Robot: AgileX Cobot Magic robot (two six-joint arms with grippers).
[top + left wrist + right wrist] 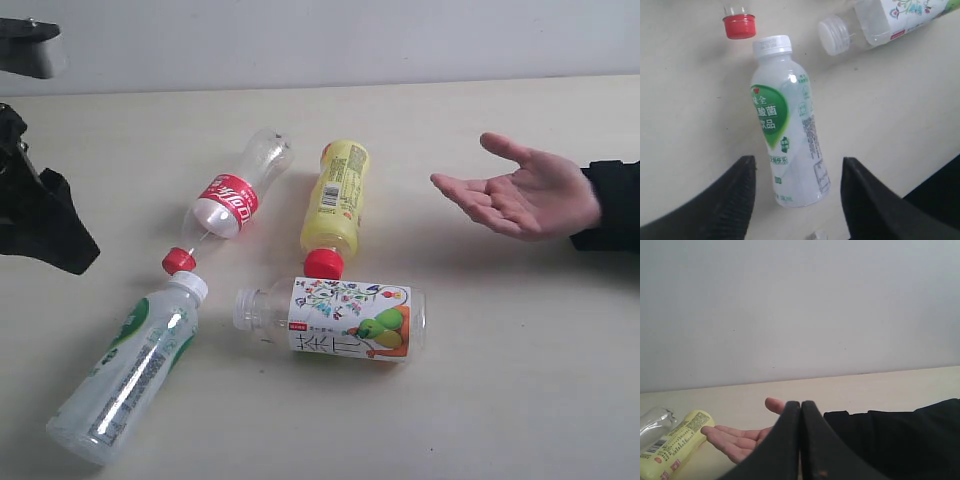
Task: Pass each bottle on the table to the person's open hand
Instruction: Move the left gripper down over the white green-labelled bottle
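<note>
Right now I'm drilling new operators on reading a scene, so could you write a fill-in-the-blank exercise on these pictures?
1. The yellow bottle has a ____ cap.
2. The left gripper hangs open over the white-capped bottle, whose label is white and ____.
3. The right gripper is ____.
4. The person's open hand holds ____.
Missing words: red; green; shut; nothing.

Pale beige tabletop (pixel 500 400): matt, smooth. Near-left clear plastic bottle with green-white label and white cap (pixel 790 140): glossy, bright highlights. Clear plastic bottle with pear-picture label (pixel 340 318): glossy wall, smooth label (paper or film, can't tell). Yellow plastic bottle with red cap (pixel 335 195): slight sheen. Right-side dark sleeve (pixel 615 205): matt cloth.
</note>
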